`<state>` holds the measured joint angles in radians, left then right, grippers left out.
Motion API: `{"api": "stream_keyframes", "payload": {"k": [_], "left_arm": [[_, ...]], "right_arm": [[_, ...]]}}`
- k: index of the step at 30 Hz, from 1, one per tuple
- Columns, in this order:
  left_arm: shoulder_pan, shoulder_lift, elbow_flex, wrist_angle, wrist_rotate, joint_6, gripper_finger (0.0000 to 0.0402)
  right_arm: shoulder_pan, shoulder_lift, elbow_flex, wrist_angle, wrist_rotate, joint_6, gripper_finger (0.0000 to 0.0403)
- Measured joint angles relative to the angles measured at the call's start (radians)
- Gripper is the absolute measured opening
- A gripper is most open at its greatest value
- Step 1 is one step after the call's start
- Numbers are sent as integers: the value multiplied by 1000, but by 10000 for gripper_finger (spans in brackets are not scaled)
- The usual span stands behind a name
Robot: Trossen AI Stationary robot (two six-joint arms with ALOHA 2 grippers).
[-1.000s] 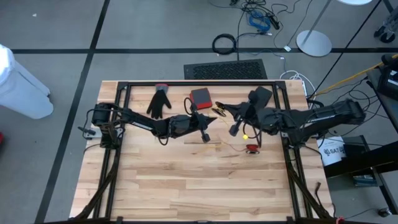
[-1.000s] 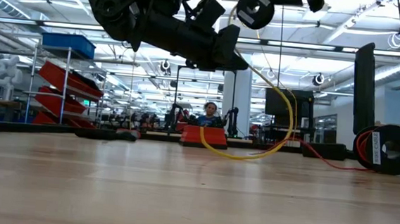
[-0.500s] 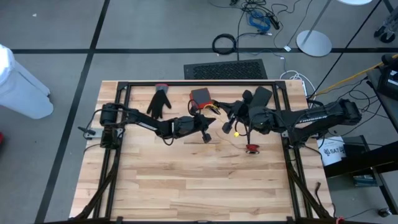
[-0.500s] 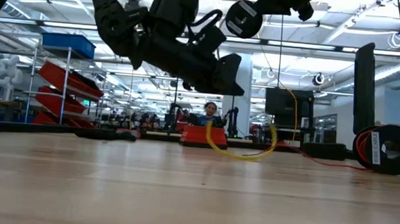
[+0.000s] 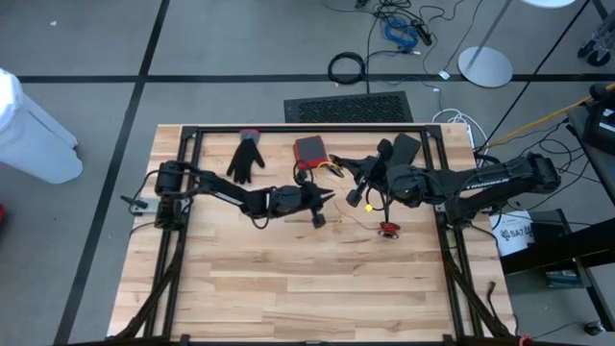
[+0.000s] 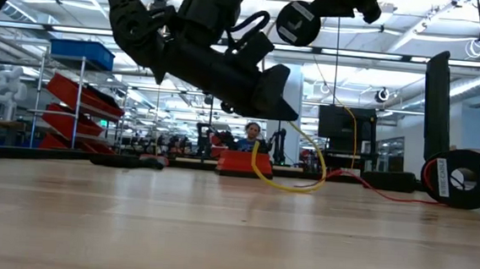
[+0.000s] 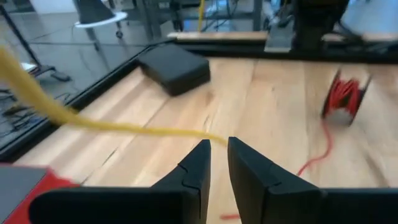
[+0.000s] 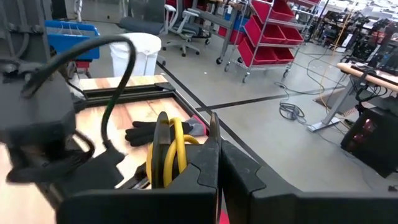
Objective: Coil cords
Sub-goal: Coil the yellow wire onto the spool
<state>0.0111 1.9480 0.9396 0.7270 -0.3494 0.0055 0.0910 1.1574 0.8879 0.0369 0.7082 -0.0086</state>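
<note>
high view: arms hide most of yellow cord.

Grey floor crossed by dark lines surrounds the wooden table. Beyond it stand red shelving racks, a blue bin, office chairs and bright ceiling lights.

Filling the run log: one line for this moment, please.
left gripper: slightly open, holding nothing | right gripper: shut, holding coiled yellow cord | red cord spool: on table
</note>
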Motion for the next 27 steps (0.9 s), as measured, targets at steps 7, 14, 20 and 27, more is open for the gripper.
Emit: {"api": "stream_keyframes", "payload": {"k": [7,14,20,27], "left_arm": [[11,0,-29,10,-53,-26,64],[52,-1,-30,85,-5,-27,70],[70,-1,-30,87,19,-71,132],[85,-1,-30,84,24,-91,150]], "right_arm": [[0,-4,0,-12,-1,0,0],[1,-4,0,-11,-2,-8,0],[2,-4,0,-11,-3,-10,0],[2,-4,0,-11,-3,-11,0]]}}
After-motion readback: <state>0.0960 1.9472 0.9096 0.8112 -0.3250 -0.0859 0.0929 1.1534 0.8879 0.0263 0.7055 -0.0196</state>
